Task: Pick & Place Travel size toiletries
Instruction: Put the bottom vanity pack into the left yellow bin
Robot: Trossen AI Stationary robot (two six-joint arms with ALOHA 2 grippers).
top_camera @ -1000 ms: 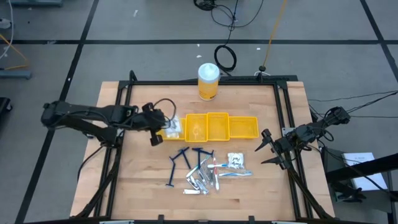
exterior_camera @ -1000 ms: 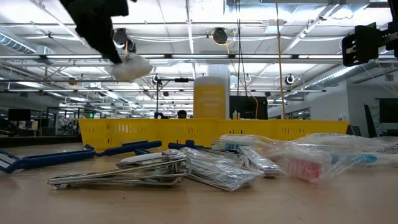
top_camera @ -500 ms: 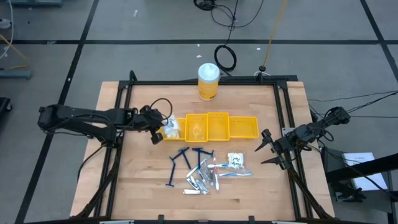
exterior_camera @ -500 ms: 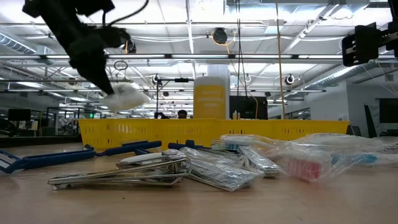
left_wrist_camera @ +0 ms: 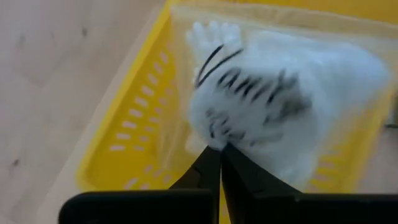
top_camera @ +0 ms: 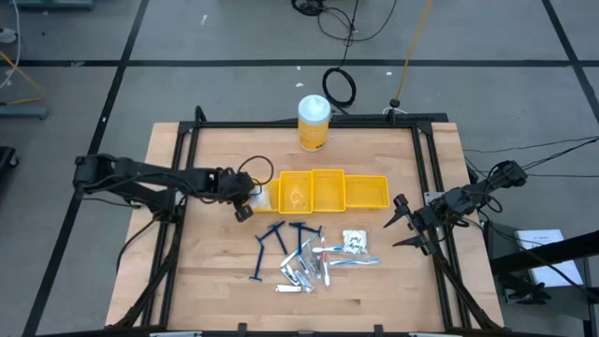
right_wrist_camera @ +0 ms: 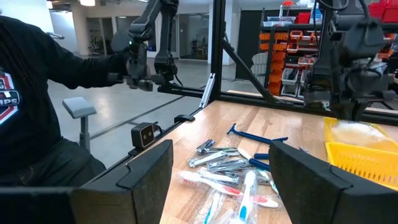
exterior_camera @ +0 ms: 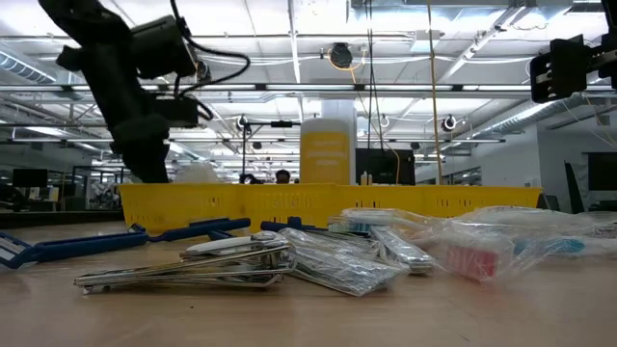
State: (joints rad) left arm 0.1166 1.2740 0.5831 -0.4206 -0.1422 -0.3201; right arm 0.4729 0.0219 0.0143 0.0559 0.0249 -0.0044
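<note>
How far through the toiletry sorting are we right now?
Early on. In hand: the left gripper, shut on a white puffy packet, holds it in the leftmost yellow bin. The right gripper waits open at the table's right edge. Left: the blue razors, the silvery sachets, the toothbrushes and another white packet lie on the table.

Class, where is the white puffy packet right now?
High view: the white puffy packet is at the leftmost yellow bin, pinched by the left gripper.

Inside a robotics lab

We see strip lights (exterior_camera: 289, 89) overhead, shelves of orange bins (right_wrist_camera: 280, 46), cables (top_camera: 339, 86) on a grey floor (top_camera: 234, 37).
</note>
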